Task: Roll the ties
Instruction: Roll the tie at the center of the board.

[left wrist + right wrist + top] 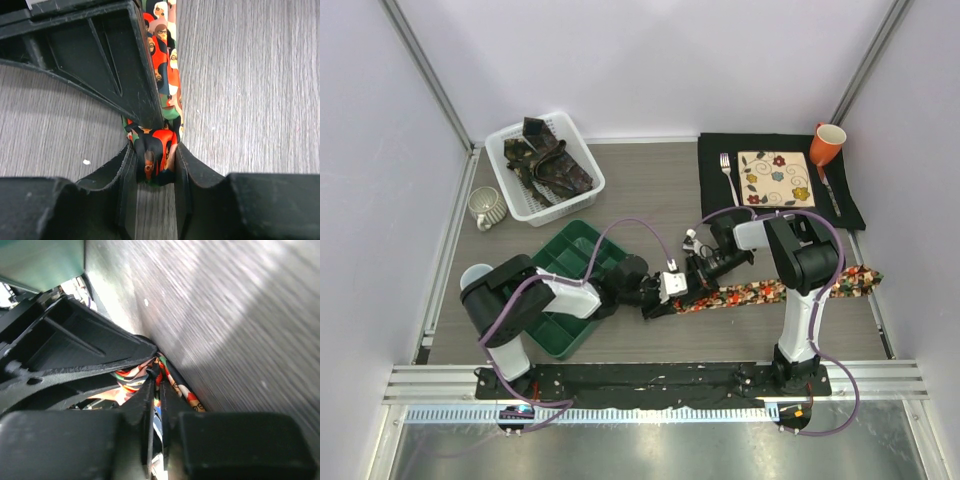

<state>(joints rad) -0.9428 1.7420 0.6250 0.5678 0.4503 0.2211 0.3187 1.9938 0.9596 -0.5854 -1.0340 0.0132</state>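
Note:
The red-orange multicolour tie [770, 292] lies stretched along the table from the centre to the right. My left gripper [665, 300] is shut on its folded narrow end, seen as bunched fabric [155, 150] between the pads. My right gripper [692, 285] is shut on the same end of the tie [159, 377], right against the left gripper; its finger [105, 65] fills the upper left wrist view. Dark patterned ties [548, 160] lie piled in the white basket [516, 205] at the back left.
A green compartment tray [570, 345] sits under the left arm. A grey mug [486, 208] stands beside the basket. At the back right a black mat [715, 190] carries a floral square plate [775, 179], a fork [729, 175] and an orange mug [826, 143].

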